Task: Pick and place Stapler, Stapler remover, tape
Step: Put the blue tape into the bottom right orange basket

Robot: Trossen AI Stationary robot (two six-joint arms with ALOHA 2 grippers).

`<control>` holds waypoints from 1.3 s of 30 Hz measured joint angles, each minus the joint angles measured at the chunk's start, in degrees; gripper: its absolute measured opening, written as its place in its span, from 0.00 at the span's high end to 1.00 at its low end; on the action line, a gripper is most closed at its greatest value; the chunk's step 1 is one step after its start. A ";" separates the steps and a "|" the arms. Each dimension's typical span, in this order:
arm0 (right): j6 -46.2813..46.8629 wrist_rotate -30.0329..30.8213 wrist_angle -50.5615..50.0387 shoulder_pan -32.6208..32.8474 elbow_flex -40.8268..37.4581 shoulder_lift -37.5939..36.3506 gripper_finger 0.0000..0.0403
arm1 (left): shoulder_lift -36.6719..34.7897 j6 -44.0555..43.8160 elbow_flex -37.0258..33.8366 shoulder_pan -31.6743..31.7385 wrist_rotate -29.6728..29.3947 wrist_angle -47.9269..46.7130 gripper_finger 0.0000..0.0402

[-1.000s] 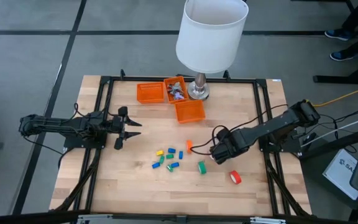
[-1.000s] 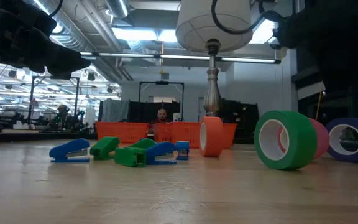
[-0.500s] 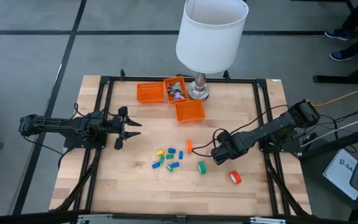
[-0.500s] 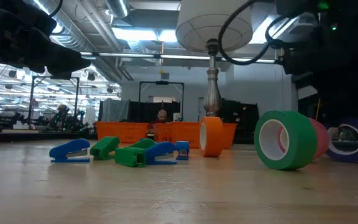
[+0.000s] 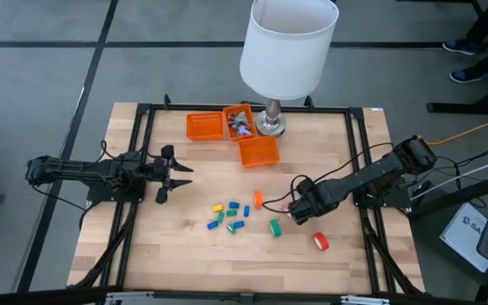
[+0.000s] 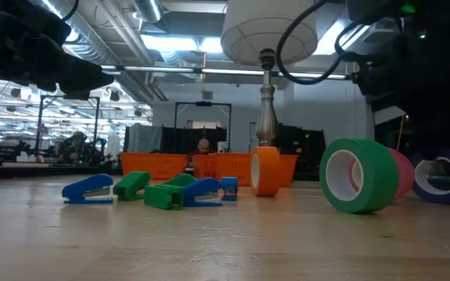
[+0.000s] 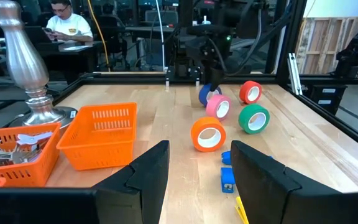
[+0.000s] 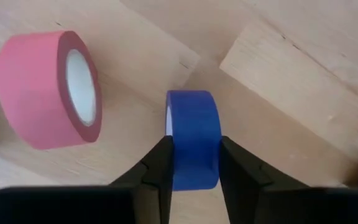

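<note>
Five tape rolls stand on their rims on the right half of the table: orange (image 5: 257,199), green (image 5: 274,227), red (image 5: 320,242), pink (image 7: 218,107) and blue (image 7: 206,93). My right gripper (image 5: 294,208) is down over the blue roll (image 8: 194,124) and shut on it, with the pink roll (image 8: 48,90) just beside it. Several small blue, green and yellow staplers (image 5: 227,214) lie in a cluster at mid-table. My left gripper (image 5: 179,174) waits open, above the table's left side. My right gripper pinches the blue tape roll across its width, one finger (image 8: 157,171) on each flat side, the coloured band (image 8: 191,165) showing between them. The fingers come from above, pointing down. The roll stands on edge; I cannot tell whether its rim is clear of the table.
Three orange baskets (image 5: 204,126) (image 5: 238,123) (image 5: 258,152) sit near the far edge, next to a lamp's metal base (image 5: 269,125) under a big white shade (image 5: 288,47). A black frame (image 5: 358,152) rims the table. A person sits beyond the table (image 7: 67,25).
My right gripper has come down a little toward the blue roll, so that its fingers now stand around it; in the low view the dark gripper now reaches down to the roll. The other rolls, the staplers and my left arm have kept still.
</note>
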 joint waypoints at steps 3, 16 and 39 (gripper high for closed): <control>-0.25 -1.08 -0.67 -0.04 -0.75 -0.13 0.75 | -0.01 0.00 0.00 0.00 0.00 0.00 0.58; -14.92 1.92 -0.70 -7.35 1.05 0.11 0.75 | 0.00 0.00 0.00 0.00 0.00 0.00 0.58; -64.34 15.93 18.44 -25.55 14.44 0.47 0.73 | -0.01 0.00 -0.02 0.00 0.00 0.02 0.58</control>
